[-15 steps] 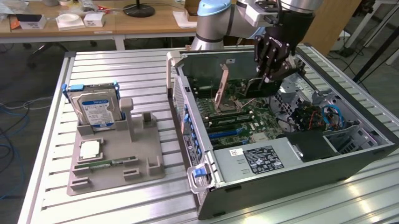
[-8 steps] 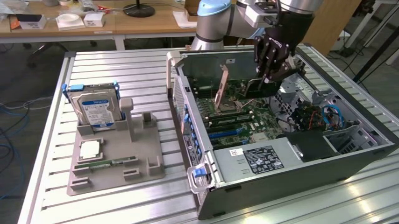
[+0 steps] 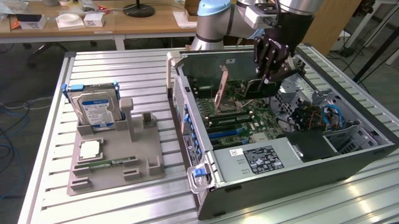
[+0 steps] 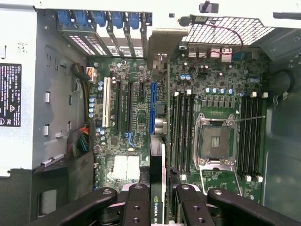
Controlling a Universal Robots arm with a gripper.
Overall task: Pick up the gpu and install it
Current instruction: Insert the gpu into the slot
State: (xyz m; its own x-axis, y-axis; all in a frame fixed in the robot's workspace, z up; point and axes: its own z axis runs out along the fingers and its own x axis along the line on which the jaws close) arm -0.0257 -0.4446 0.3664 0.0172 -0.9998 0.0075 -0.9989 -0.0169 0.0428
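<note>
The gpu (image 4: 157,188) shows edge-on, a thin black card with a green label, running from between my fingers toward the slot brackets at the case's rear wall. My gripper (image 4: 157,209) is shut on it, one black finger (image 4: 136,207) on each side. The card hangs over the green motherboard (image 4: 131,117), close beside the long blue slot (image 4: 153,108). In the exterior view my gripper (image 3: 269,77) reaches down into the open computer case (image 3: 187,107), and the card's brownish metal bracket (image 3: 221,88) stands upright above the motherboard.
A grey holder (image 3: 112,158) on the slatted table at the exterior view's left carries a silver hard drive (image 3: 93,105) and a green memory stick (image 3: 115,162). Inside the case are the power supply (image 3: 262,158), the empty CPU socket (image 4: 215,141) and cables (image 3: 330,114).
</note>
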